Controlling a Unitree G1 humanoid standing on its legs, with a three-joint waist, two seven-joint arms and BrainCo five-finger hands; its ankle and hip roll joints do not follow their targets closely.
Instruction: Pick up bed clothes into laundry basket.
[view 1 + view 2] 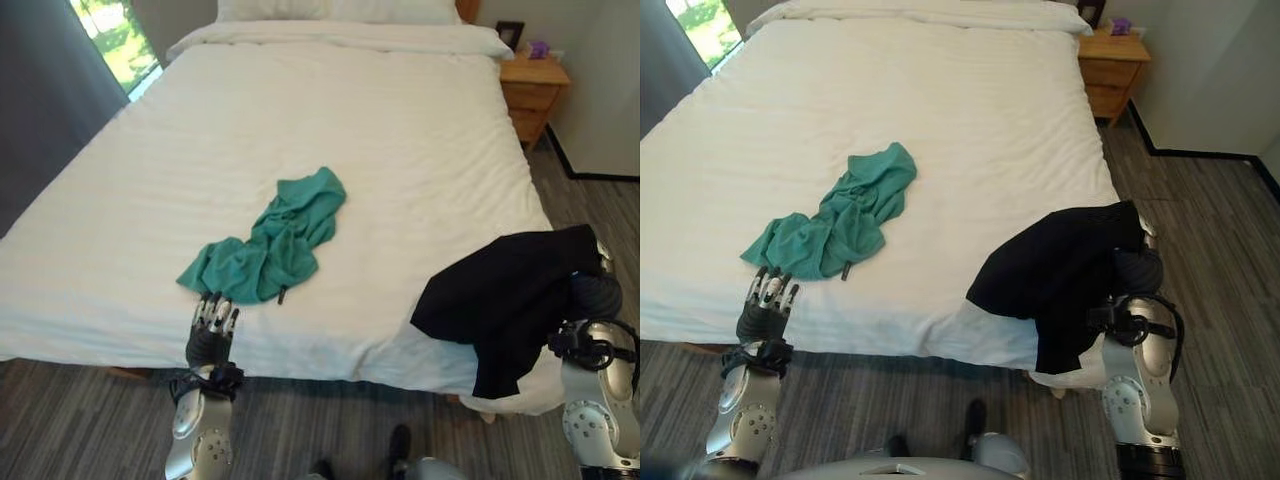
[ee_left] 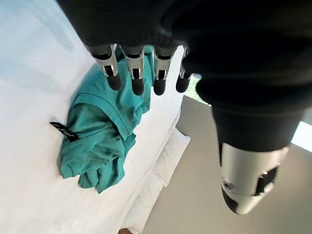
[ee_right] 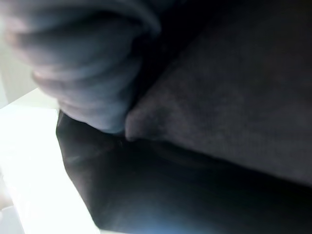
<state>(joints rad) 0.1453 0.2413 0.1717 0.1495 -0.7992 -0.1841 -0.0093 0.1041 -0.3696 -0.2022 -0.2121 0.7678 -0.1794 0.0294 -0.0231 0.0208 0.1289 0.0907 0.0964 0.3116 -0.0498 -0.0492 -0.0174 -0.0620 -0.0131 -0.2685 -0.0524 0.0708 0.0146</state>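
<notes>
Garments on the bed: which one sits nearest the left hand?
The teal garment, crumpled mid-bed, its near end just beyond the left hand. The black garment is held in the right hand at the bed's right corner.

Right hand lay partly under black garment; most fingers covered, grip closed on the cloth. Right wrist view gave dark cloth pressed against lens, blurred (no fold or seam readable). Garment's type unclear from crumpled heap. Small purple object on nightstand too small to identify; dark picture frame beside it cut off by top edge. Pillows cropped by same edge. Print on teal garment's black tag unreadable.
</notes>
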